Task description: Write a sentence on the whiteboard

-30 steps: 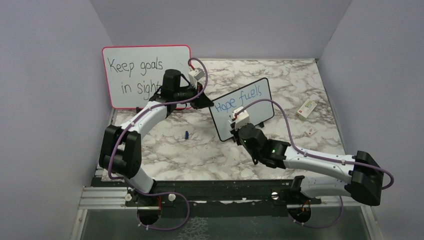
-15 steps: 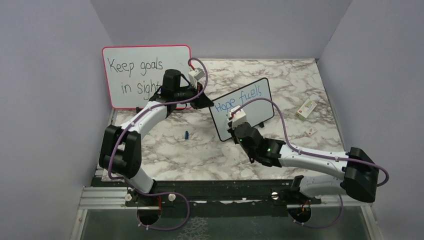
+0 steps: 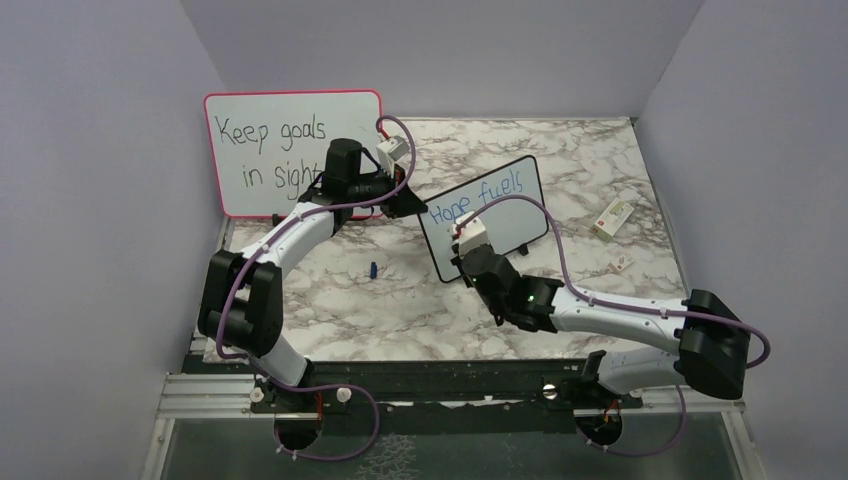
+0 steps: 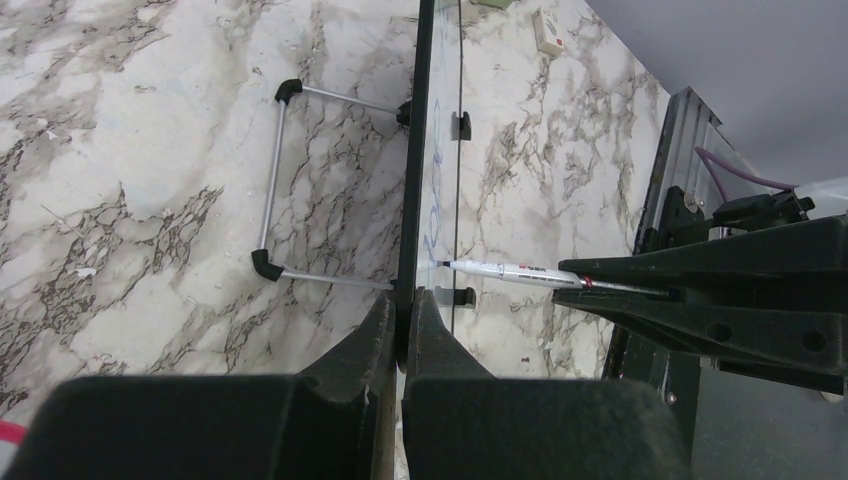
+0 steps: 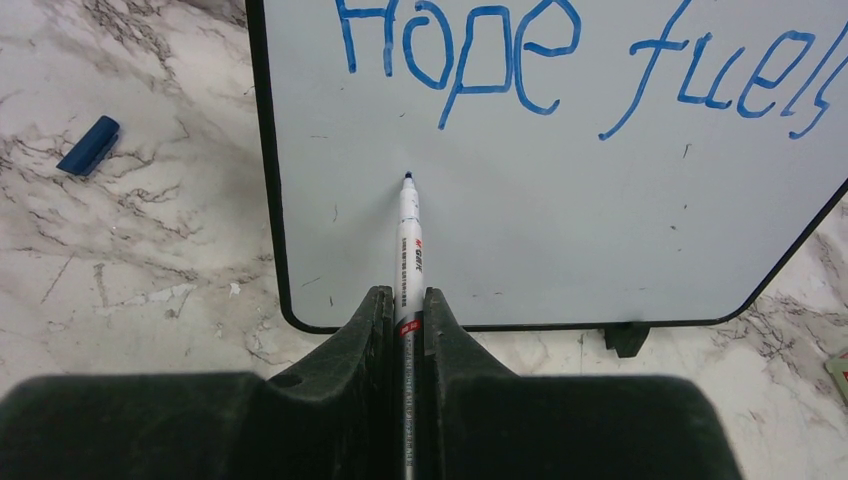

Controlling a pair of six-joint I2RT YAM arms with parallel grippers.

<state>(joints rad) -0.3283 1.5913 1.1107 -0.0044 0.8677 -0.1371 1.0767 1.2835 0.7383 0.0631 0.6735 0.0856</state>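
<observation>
My right gripper (image 5: 405, 300) slid toward the worktop's (image 5: 120, 260) left edge; marker (image 5: 408, 240) clamped, tip at whiteboard (image 5: 600, 230) under "Hope". The board is blank rightward from there. My left gripper (image 4: 403, 305) pinches its edge.

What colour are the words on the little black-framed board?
Blue. The sentence on the whiteboard shows best in the right wrist view.

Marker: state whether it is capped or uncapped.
Uncapped: the marker shows a bare dark tip against the whiteboard.

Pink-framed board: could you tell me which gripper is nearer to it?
Left. The left gripper clamps the whiteboard edge next to the pink-framed board; the right gripper, holding the marker, is farther right.
</observation>
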